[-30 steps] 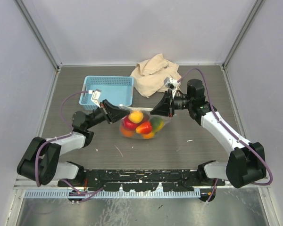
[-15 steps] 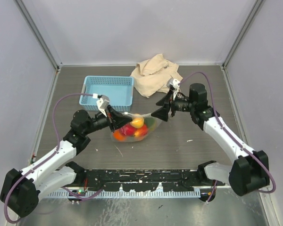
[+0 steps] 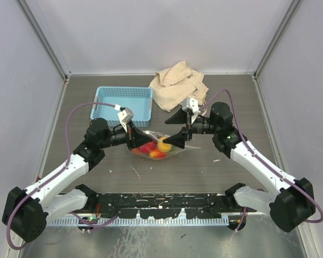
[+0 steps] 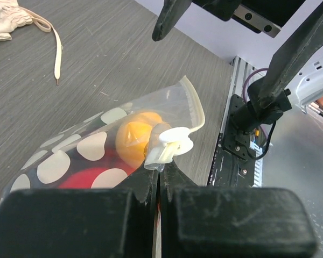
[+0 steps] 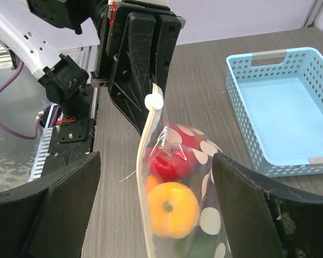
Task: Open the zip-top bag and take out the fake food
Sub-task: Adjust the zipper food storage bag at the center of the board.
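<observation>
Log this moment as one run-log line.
left gripper: shut on zip-top bag edge | right gripper: open, straddling bag | fake food: inside bag

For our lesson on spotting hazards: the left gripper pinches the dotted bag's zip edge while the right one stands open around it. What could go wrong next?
1. Only the left gripper holds the bag, by a thin edge beside the slider; the weight of the food might pull it free.
2. The open right gripper straddles the bag; closing there may squeeze food rather than catch the zip strip.

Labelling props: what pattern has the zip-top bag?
White polka dots on the zip-top bag; left wrist view.
</observation>
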Robot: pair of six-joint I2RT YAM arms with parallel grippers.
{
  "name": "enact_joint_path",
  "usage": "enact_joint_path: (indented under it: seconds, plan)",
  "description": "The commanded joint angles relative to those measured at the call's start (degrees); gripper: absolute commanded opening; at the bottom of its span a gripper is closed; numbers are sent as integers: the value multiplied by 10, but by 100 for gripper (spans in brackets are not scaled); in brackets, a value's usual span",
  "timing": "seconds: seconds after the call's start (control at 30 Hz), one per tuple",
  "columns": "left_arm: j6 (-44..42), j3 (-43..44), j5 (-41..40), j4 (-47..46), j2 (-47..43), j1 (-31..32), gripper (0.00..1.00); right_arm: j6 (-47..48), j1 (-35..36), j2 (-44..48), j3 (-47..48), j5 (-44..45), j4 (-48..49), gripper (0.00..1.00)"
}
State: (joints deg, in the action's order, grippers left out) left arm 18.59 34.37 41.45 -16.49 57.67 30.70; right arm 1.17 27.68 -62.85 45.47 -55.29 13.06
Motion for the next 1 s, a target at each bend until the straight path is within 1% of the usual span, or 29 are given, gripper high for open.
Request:
enact_joint_path:
  seconds: [0.0,0.1,0.23,0.37,0.47,0.6,0.67,0.7,0.9,0.97]
  plan:
    - [-13,15,3,11,-33,2,0,21,15,-5,37,12,-6,88]
    - [-5,12,2,4,-26,2,0,28,32,-19,51,12,1,88]
    - [6,19,2,-2,-12,2,0,67,55,-56,86,28,-32,86]
    - [13,35,-3,8,-2,2,0,82,82,-79,108,47,-36,80]
    - [22,44,-3,14,2,2,0,99,105,-92,121,81,-47,75]
    - [30,49,-5,20,3,2,0,119,124,-108,141,110,-74,63]
    - [31,49,-7,22,3,2,0,119,126,-109,144,124,-76,51]
    - [33,50,-6,21,4,2,0,118,127,-109,143,127,-76,47]
    - [46,53,-5,23,13,2,0,121,130,-101,137,138,-66,35]
    - [49,53,-5,23,14,2,0,123,131,-102,135,140,-66,33]
